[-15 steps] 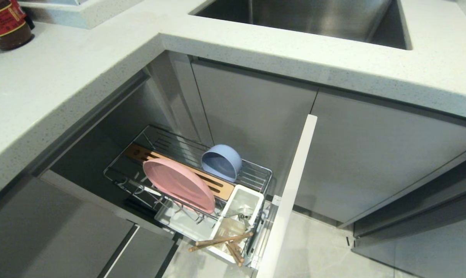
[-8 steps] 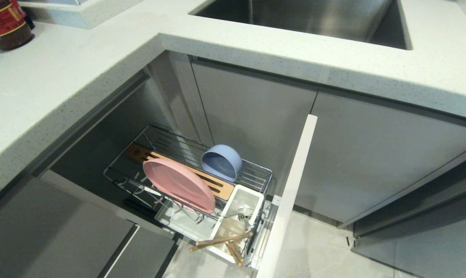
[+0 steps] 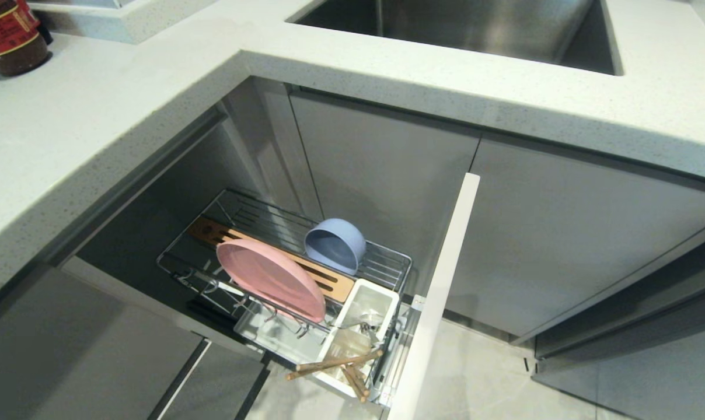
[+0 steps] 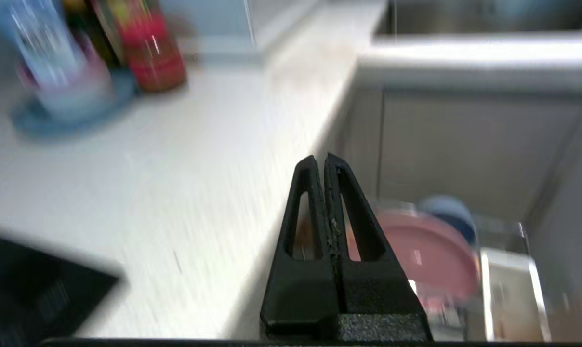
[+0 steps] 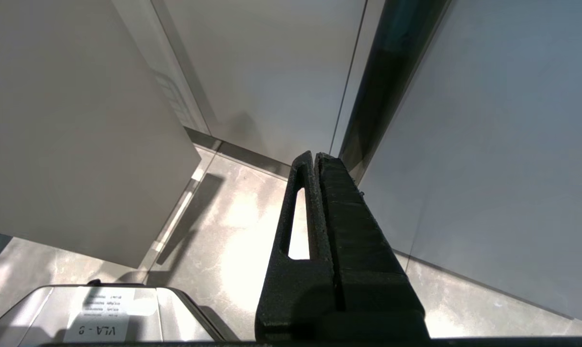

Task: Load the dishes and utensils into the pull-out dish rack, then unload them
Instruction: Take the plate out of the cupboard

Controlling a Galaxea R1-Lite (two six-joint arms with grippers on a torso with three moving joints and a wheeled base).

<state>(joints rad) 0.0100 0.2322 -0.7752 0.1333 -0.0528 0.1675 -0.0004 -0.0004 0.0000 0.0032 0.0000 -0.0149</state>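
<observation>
Pink and edge-on, the plate stands in the slotted wood strip of the dish rack, but we judge the things by the jar on the counter the next to reach for. Our left gripper hangs above the counter edge, fingers pressed together and holding nothing. The plate lies ahead of it and lower down, past the counter edge, and the hand leaves it there. The blue bowl sits tipped on the wires just behind the plate. The white cutlery cup holds the spoon and the chopsticks, whose ends stick out toward the floor. Our right gripper, closed and empty, is parked low by the cabinet fronts, so we think the left arm is better placed.
</observation>
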